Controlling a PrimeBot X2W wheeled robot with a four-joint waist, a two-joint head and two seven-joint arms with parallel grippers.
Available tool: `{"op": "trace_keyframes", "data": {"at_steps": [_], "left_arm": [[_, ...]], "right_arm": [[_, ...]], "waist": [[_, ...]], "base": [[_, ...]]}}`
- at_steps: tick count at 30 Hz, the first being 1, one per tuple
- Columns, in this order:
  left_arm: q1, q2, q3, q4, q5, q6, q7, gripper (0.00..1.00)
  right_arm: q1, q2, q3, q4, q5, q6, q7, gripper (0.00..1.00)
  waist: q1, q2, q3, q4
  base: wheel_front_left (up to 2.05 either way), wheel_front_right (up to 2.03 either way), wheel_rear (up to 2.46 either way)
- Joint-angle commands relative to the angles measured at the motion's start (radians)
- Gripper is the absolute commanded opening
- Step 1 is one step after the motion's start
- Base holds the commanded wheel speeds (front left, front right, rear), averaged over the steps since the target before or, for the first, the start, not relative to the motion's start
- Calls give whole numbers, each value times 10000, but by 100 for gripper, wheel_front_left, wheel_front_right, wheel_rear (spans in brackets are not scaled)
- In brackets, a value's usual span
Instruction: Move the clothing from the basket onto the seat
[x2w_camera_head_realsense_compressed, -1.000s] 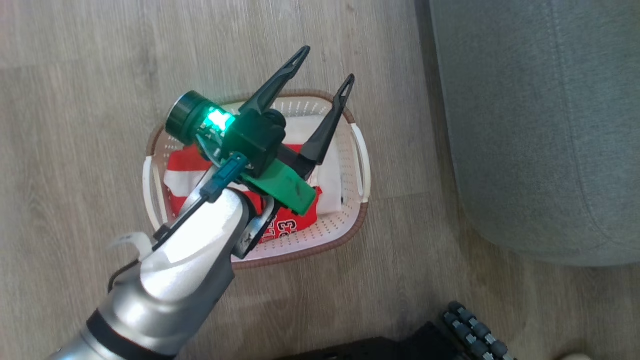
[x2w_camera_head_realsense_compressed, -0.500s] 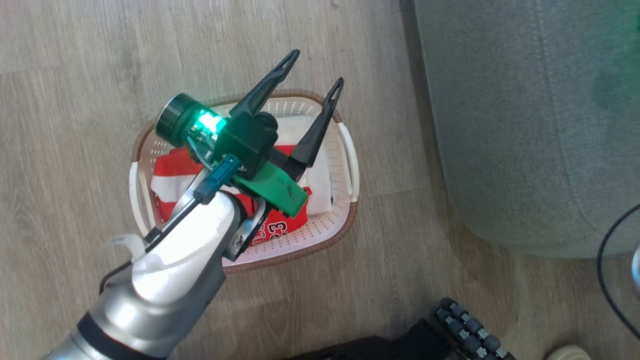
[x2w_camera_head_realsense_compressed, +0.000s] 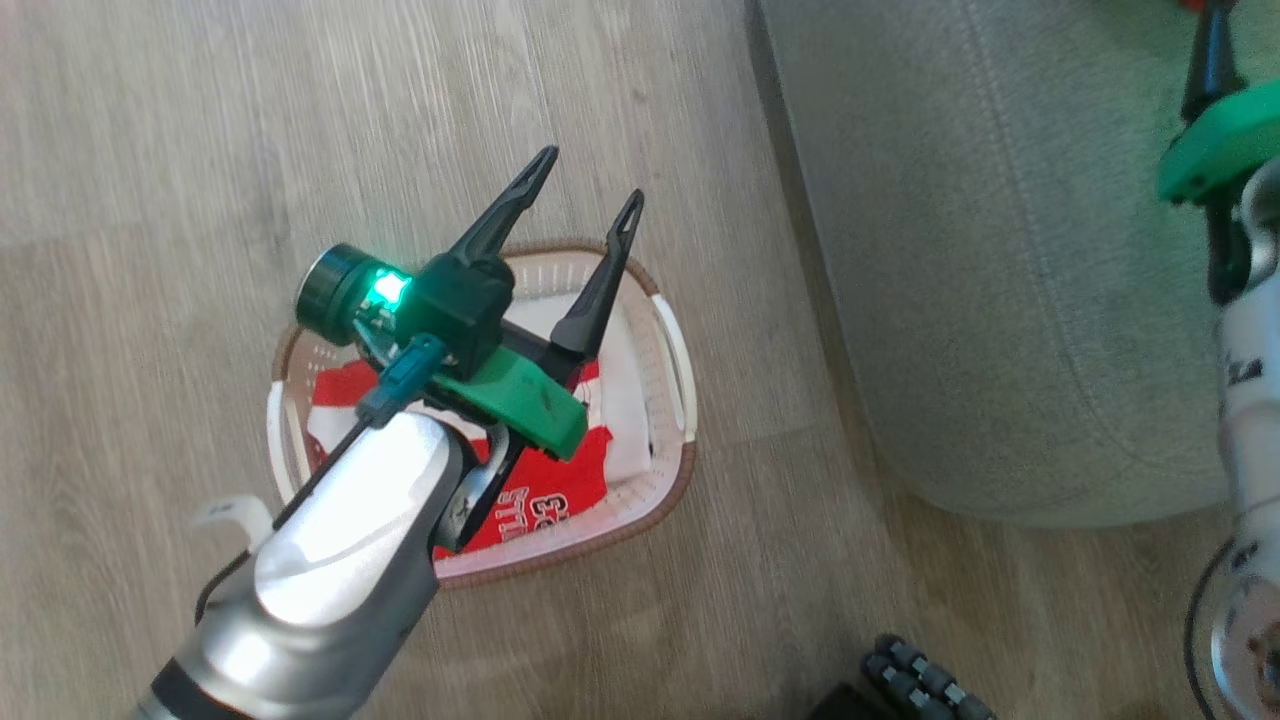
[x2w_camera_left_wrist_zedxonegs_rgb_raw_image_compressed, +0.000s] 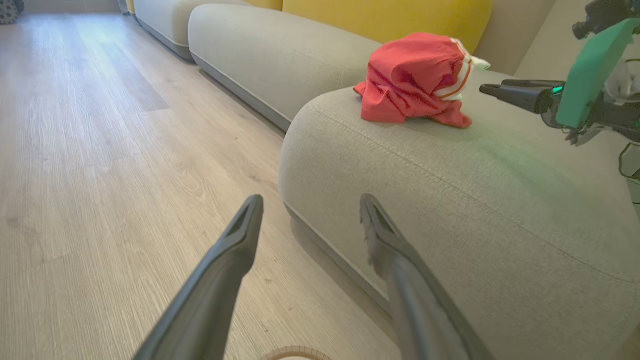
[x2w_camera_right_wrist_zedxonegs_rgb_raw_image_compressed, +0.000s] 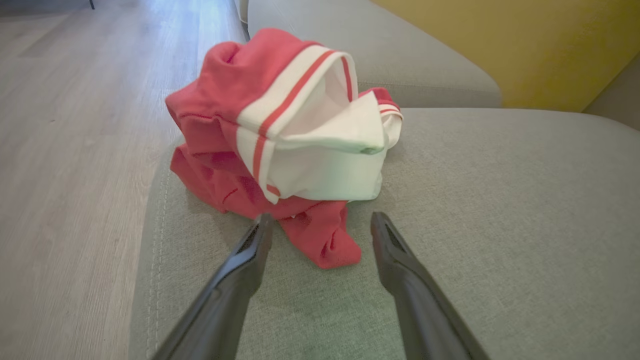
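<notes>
One piece of the red and white clothing (x2w_camera_right_wrist_zedxonegs_rgb_raw_image_compressed: 280, 135) lies crumpled on the grey seat (x2w_camera_right_wrist_zedxonegs_rgb_raw_image_compressed: 500, 200), its lower fold reaching between my right gripper's fingers. My right gripper (x2w_camera_right_wrist_zedxonegs_rgb_raw_image_compressed: 322, 220) is open just in front of it, holding nothing. The left wrist view shows the same garment (x2w_camera_left_wrist_zedxonegs_rgb_raw_image_compressed: 415, 80) on the seat (x2w_camera_left_wrist_zedxonegs_rgb_raw_image_compressed: 475, 200), with my right gripper (x2w_camera_left_wrist_zedxonegs_rgb_raw_image_compressed: 520, 92) beside it. Another red and white garment (x2w_camera_head_realsense_compressed: 540, 490) with printing lies in the white basket (x2w_camera_head_realsense_compressed: 672, 345) on the floor. My left gripper (x2w_camera_head_realsense_compressed: 588, 178) hovers open and empty above the basket, left of the seat (x2w_camera_head_realsense_compressed: 1000, 300).
Wood floor (x2w_camera_head_realsense_compressed: 150, 150) surrounds the basket. A second grey cushion (x2w_camera_left_wrist_zedxonegs_rgb_raw_image_compressed: 260, 50) and a yellow backrest (x2w_camera_left_wrist_zedxonegs_rgb_raw_image_compressed: 390, 15) lie beyond the seat. My dark wheeled base (x2w_camera_head_realsense_compressed: 920, 680) shows at the bottom edge, and my right forearm (x2w_camera_head_realsense_compressed: 1245, 400) stands over the seat's right side.
The head camera has swung right, shifting basket and seat left in the picture. My right arm has come into view over the seat. The left gripper stays open above the basket.
</notes>
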Motion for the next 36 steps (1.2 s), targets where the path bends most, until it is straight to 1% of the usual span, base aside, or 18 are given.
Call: {"op": "trace_keyframes", "data": {"at_steps": [1, 7, 13, 16, 19, 25, 26, 30, 34, 36], "left_arm": [[17, 129, 406, -208, -114, 62, -146, 100], [504, -79, 663, 211, -592, 119, -454, 100], [1224, -327, 962, 759, -967, 153, -671, 100], [1588, -374, 1191, 902, -1071, 186, -711, 100], [1967, -360, 1467, 907, -1096, 250, -724, 100], [2713, -292, 2043, 643, -989, 416, -729, 100], [3026, -264, 2295, 538, -941, 487, -729, 100], [3674, -217, 2752, 330, -744, 656, -730, 100], [4307, -245, 3159, 134, -583, 737, -730, 100], [4566, -235, 3351, 33, -480, 769, -731, 100]], "right_arm": [[289, -202, 384, -489, 297, -4, -93, 100], [961, -619, 1294, -1101, 1044, -4, -93, 100], [1501, -982, 1911, -1365, 1459, -4, -93, 100], [1755, -1026, 2270, -1283, 1700, -4, -93, 100], [2002, -1003, 2622, -1470, 1892, -4, -93, 100], [2777, -691, 2938, -2225, 2005, -4, -93, 100], [3195, -488, 2961, -2649, 1965, -4, -93, 100], [4225, 45, 2756, -3664, 1779, -4, -93, 100], [5455, 822, 2319, -4850, 1532, -4, -93, 100], [6027, 1105, 2195, -5397, 1422, -4, -93, 100]], "waist": [[0, 0, -439, -26], [0, 0, -1578, 174], [0, 0, -3040, 738], [0, 0, -3640, 1051], [0, 0, -4093, 1301], [0, 0, -4665, 1606], [0, 0, -4849, 1684], [0, 0, -5187, 1832], [0, 0, -5437, 1973], [0, 0, -5475, 2010]], "base": [[0, 0, 0], [0, 0, 0], [0, 0, 0], [0, 0, 0], [0, 0, 0], [0, 0, 0], [0, 0, 0], [0, 0, 0], [0, 0, 0], [0, 0, 0]]}}
